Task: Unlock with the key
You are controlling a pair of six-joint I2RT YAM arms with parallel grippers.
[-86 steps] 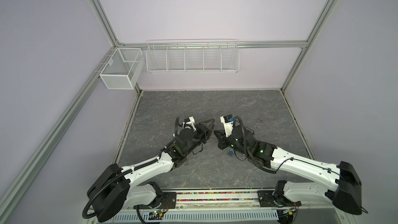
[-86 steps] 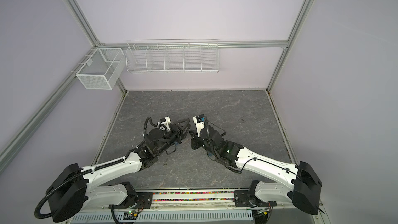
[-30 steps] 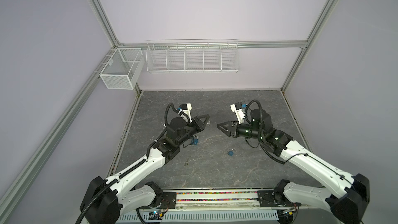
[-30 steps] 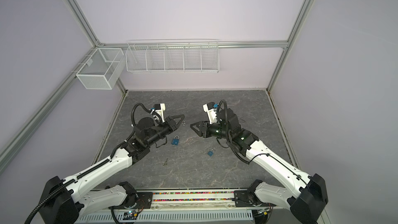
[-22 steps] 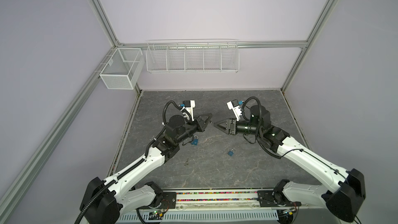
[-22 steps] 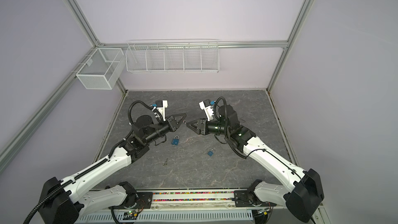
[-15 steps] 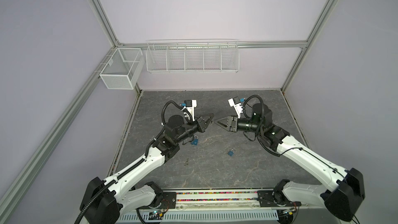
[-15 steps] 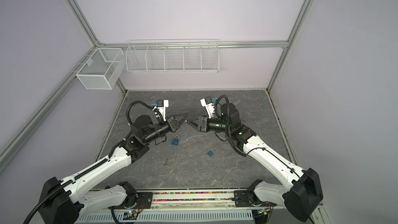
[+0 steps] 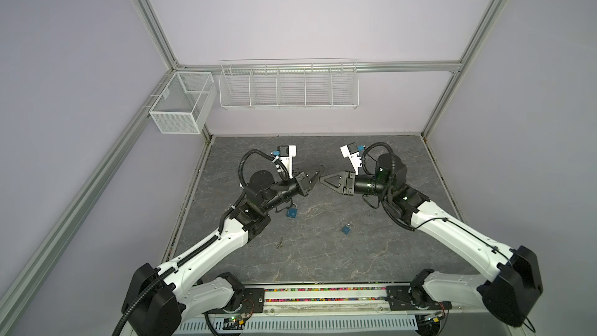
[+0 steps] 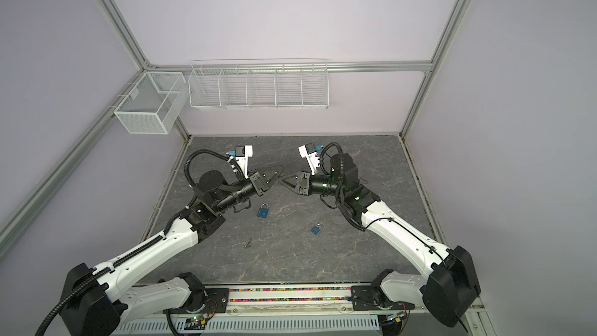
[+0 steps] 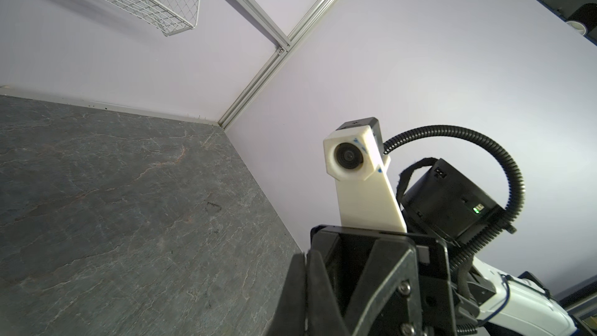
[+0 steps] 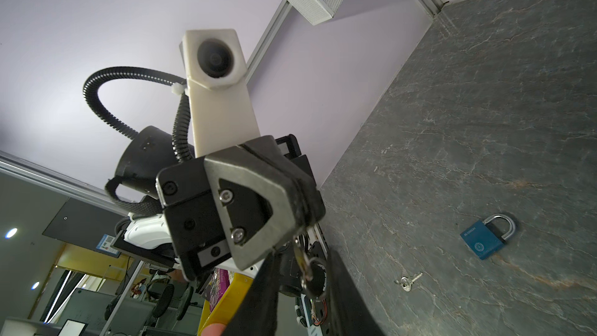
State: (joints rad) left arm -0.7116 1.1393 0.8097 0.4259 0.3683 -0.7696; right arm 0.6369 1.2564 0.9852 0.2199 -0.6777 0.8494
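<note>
Key pinched in left gripper, hanging between right gripper fingers

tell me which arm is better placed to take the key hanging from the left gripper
Right. The left gripper is shut on the key, which dangles below its tips. The right gripper faces it, and its fingers stand either side of the key with a gap, so it probably only needs to close.

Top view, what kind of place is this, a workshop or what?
Probably a robotics lab test cell: left arm and right arm mounted at a grey tabletop, aluminium frame around it, wire baskets on the back wall.
</note>
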